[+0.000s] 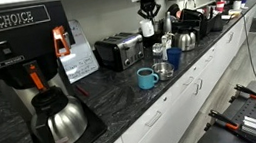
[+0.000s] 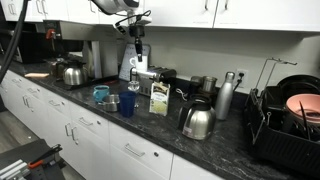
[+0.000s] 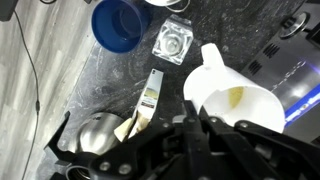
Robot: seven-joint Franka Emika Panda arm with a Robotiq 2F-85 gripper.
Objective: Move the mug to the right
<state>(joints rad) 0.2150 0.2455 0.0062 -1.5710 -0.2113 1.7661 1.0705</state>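
The white mug (image 3: 238, 100) is in my gripper (image 3: 190, 122), which is shut on its rim wall. The wrist view looks down into the tilted mug, held above the dark counter. In an exterior view the mug (image 2: 141, 73) hangs under the gripper (image 2: 137, 62), above and behind the carton. In an exterior view the gripper (image 1: 149, 26) hovers over the counter behind the teal mug (image 1: 146, 77); the white mug can be seen under it there.
Below are the dark blue cup (image 3: 120, 25) (image 2: 127, 103), a glass (image 3: 173, 42), a carton (image 3: 145, 105) (image 2: 158, 97) and a steel kettle (image 3: 95, 135) (image 2: 197, 122). The teal mug (image 2: 101, 94), a steel bottle (image 2: 226, 97), a dish rack (image 2: 290, 120) and a toaster (image 1: 118, 51) stand around.
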